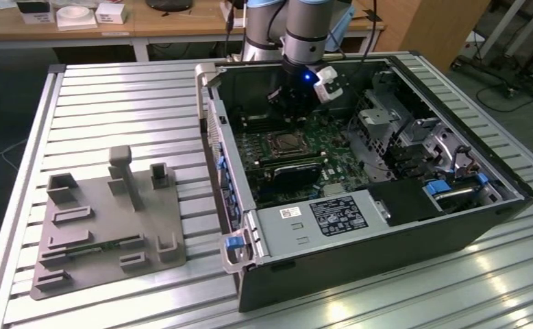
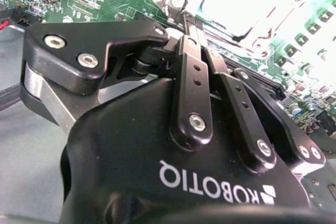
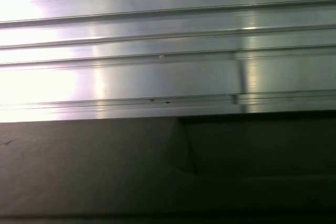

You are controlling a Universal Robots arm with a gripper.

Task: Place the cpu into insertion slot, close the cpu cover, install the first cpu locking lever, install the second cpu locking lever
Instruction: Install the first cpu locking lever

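**One tool clenched beside the insertion slot**

One arm (image 1: 303, 27) reaches down into an open computer case (image 1: 367, 233) that lies on its side on the ribbed metal counter (image 1: 111, 103). A small white box (image 1: 327, 83) is mounted at its wrist. The black tool (image 1: 290, 118) hangs low over the green circuit board (image 1: 335, 133), just beside the insertion slot (image 1: 286, 144), on the side nearer the arm's base.

In the second wrist view the tool (image 2: 190, 27) has its fingers (image 2: 193, 61) drawn together, with the tips close to a corner of the slot. Whether anything is pinched between them cannot be told. The slot's metal (image 2: 236, 3) is washed white by glare there.

In the exterior view the cpu cover (image 1: 270, 145) looks to lie flat as a silvery frame round the slot. A grey square (image 1: 287, 143) sits in its window, but I cannot tell whether that is the cpu. The locking levers are too small to make out.

A grey fixture plate (image 1: 102, 226) with upright blocks rests on the counter to the exterior view's left of the case, well apart from the tool.

In the first wrist view the ribbed counter (image 3: 157, 40) meets a dark flat surface (image 3: 157, 171).
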